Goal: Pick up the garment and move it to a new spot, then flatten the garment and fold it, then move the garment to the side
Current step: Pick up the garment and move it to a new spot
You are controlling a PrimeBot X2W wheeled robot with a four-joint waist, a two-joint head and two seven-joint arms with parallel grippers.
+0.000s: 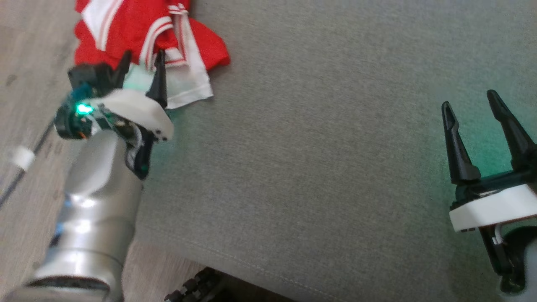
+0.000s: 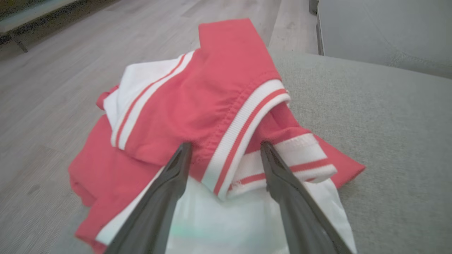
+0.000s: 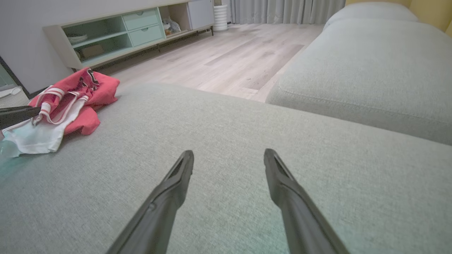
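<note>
A crumpled red garment point(image 1: 138, 29) with white striped trim lies bunched at the far left corner of the grey cushion point(image 1: 327, 167). My left gripper point(image 1: 142, 58) is open right over its near white edge, fingers either side of a striped fold point(image 2: 243, 130). In the left wrist view the garment point(image 2: 183, 113) lies just beyond the left gripper point(image 2: 226, 148), with nothing pinched between the tips. My right gripper point(image 1: 469, 98) stands open at the right over bare cushion, nothing between its fingers point(image 3: 183, 169). The right wrist view shows the garment point(image 3: 70, 102) far to its left.
The cushion's left edge drops to a pale wooden floor point(image 1: 25, 63) right beside the garment. A second grey cushion point(image 3: 370, 70) lies beyond a gap. A low shelf unit point(image 3: 134, 31) stands against the far wall. A dark tracked base point(image 1: 197, 289) shows below the cushion's front edge.
</note>
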